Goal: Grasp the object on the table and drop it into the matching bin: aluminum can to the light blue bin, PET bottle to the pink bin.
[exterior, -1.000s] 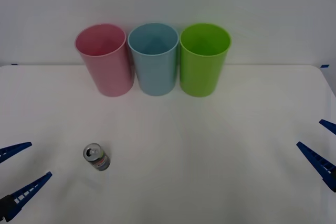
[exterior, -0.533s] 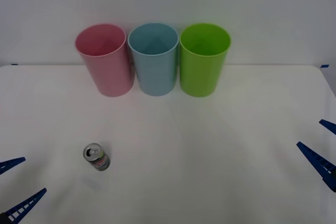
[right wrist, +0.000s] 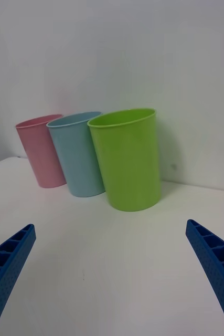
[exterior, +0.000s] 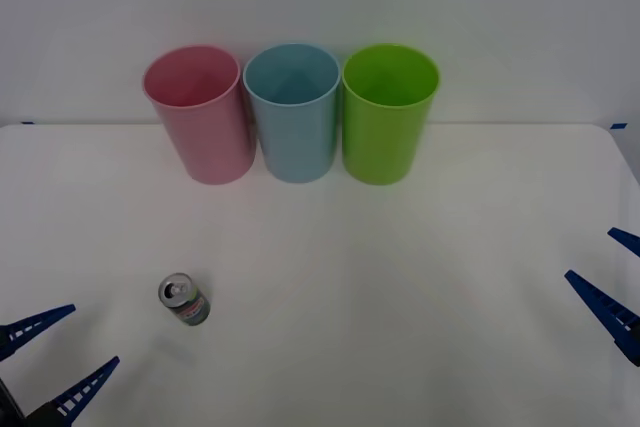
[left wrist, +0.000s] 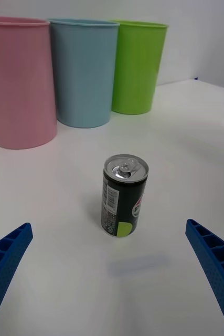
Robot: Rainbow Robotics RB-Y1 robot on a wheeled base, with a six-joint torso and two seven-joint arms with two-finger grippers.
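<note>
A small drink can (exterior: 184,299) with a silver top, a pull tab and a dark body bearing white and green marks is seen standing upright on the wide, flat, white surface (exterior: 400,277), toward its front left corner. It is touched by nothing.

3 tall, round, tapered plastic bins are lined up along the far edge of the surface, left of its middle. The pink bin (exterior: 198,113) is placed at the left end of the row, the light blue bin (exterior: 292,111) in the middle and the lime green bin (exterior: 388,112) at the right end. Each bin is set just beside or touching its neighbour; which cannot be told. All 3 are well apart from the can.

The left end effector (exterior: 55,359) is held at the front left corner of the surface, near the can, with its 2 blue ribbed fingers (left wrist: 4,260) spread wide. In the left wrist view the can (left wrist: 124,195) is framed between those fingers, a little ahead of them.

The right end effector (exterior: 612,282) is held at the right edge of the surface, well apart from the can, and its 2 blue fingers (right wrist: 216,268) are likewise spread, with nothing between them.
</note>
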